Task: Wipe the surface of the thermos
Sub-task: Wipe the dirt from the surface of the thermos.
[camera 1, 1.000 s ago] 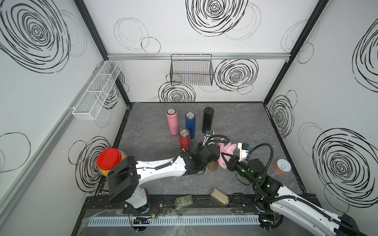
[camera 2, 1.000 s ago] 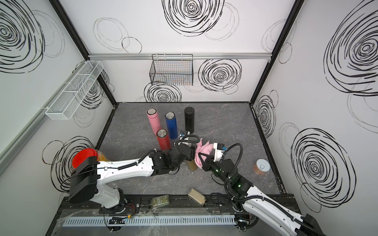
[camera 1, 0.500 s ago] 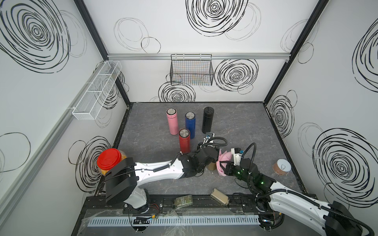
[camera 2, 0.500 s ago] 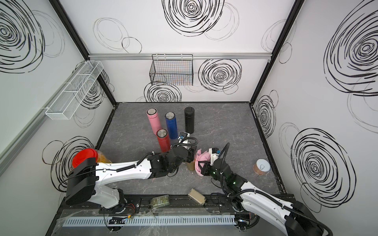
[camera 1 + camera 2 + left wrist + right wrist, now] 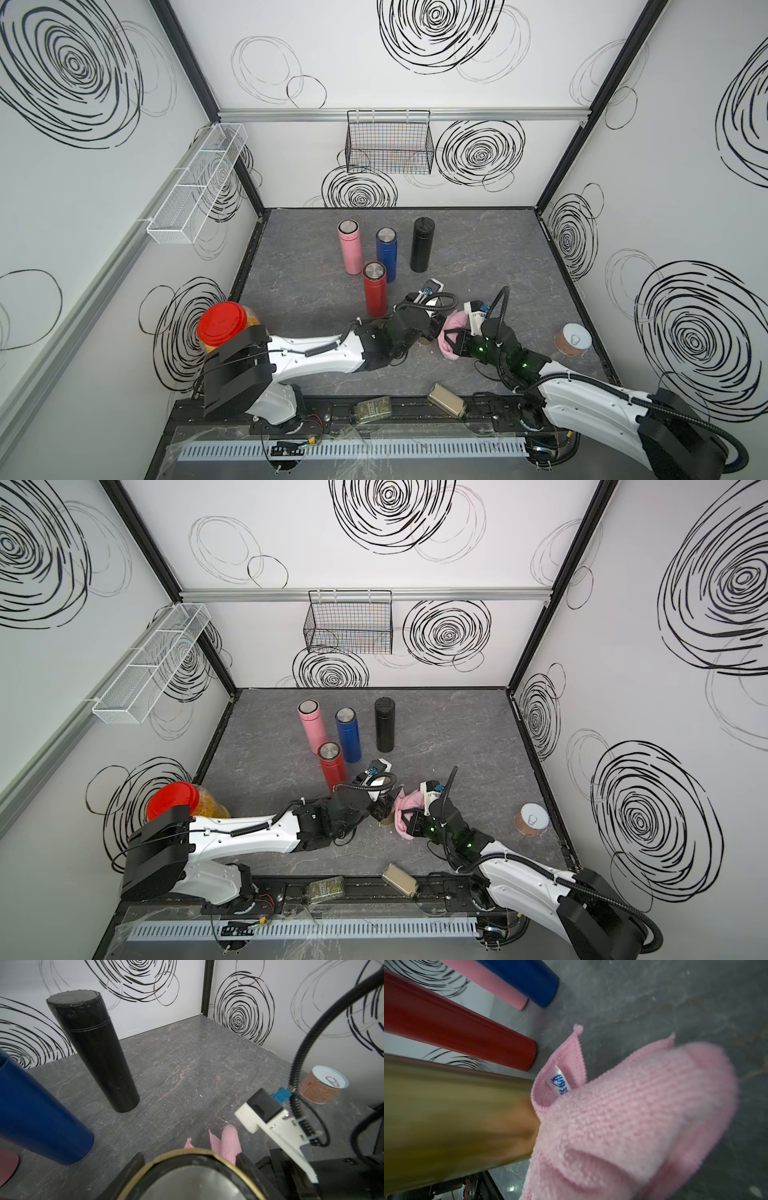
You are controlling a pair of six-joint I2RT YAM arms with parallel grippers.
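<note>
the left gripper [image 5: 431, 328] is clamped on the gold thermos [image 5: 456, 1122]; the right gripper [image 5: 453, 338] pinches the pink cloth [image 5: 633, 1126] tight against its side.

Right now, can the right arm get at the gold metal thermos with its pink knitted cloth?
Likely yes: the pink knitted cloth in the right gripper lies against the lower body of the gold metal thermos, which the left gripper holds at its top. Nothing stands between them.

Grey stone tabletop [image 5: 478, 249], four upright thermoses [image 5: 386, 253], can [image 5: 574, 338]
</note>
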